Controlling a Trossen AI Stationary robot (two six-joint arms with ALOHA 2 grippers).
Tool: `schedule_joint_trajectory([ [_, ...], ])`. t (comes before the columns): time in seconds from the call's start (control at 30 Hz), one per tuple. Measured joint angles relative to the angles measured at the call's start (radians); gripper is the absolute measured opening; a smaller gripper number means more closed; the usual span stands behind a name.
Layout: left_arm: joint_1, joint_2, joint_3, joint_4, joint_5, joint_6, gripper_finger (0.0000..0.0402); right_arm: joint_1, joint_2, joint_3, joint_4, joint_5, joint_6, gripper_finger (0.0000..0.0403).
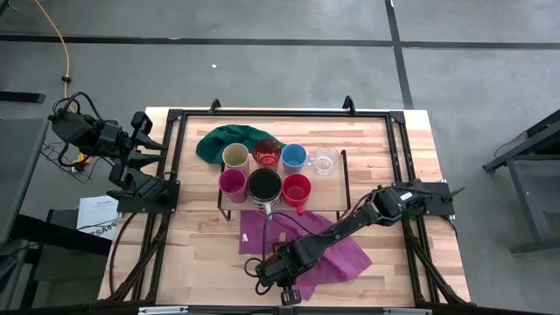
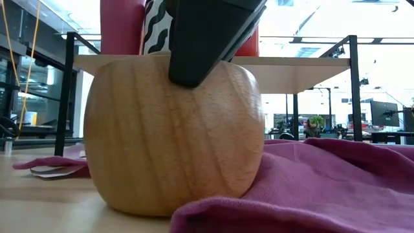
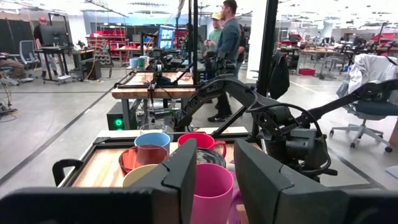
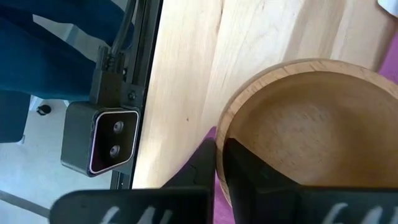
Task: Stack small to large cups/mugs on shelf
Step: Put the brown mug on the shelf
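The tan wooden cup (image 2: 171,139) stands upright on the slatted table near its near edge, against the purple cloth (image 2: 323,175). My right gripper (image 4: 219,163) comes down on its rim and is shut on it; in the high view the gripper (image 1: 278,267) hides the cup. On the shelf (image 1: 328,199) stand the cream (image 1: 234,156), translucent red (image 1: 266,153), blue (image 1: 293,157), clear glass (image 1: 325,160) and magenta (image 1: 232,182) cups, the striped mug (image 1: 263,185) and the red mug (image 1: 297,189). My left gripper (image 3: 214,180) waits open at the table's left edge. My right gripper pinches the wooden cup's rim (image 4: 222,132) on the side toward the table's near edge. One finger (image 4: 261,183) is inside the hollow and the other (image 4: 200,171) outside the wall. The fingers come from above, pointing down. The cup is upright with its bottom (image 2: 155,206) on the table.
A green cloth (image 1: 226,140) lies at the shelf's far left. The purple cloth (image 1: 315,241) spreads between the shelf and the near edge, under my right arm (image 1: 376,210). The low camera (image 4: 102,140) sits right beside the cup. People stand in the room beyond (image 3: 227,37).
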Motion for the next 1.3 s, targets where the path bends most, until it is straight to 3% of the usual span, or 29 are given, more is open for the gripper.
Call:
schedule_joint_trajectory([
  [0.23, 0.0, 0.0, 0.0, 0.0, 0.0, 0.0, 0.0095, 0.0, 0.0, 0.021, 0.005, 0.0, 0.0, 0.0003],
  [0.73, 0.0, 0.0, 0.0, 0.0, 0.0, -0.003, 0.0095, -0.029, 0.0, 0.227, -0.074, 0.091, -0.002, 0.0001],
  [1.3, 0.0, 0.0, 0.0, 0.001, 0.018, -0.026, 0.0095, -0.073, -0.154, 0.226, 0.107, 0.091, 0.083, 0.0],
])
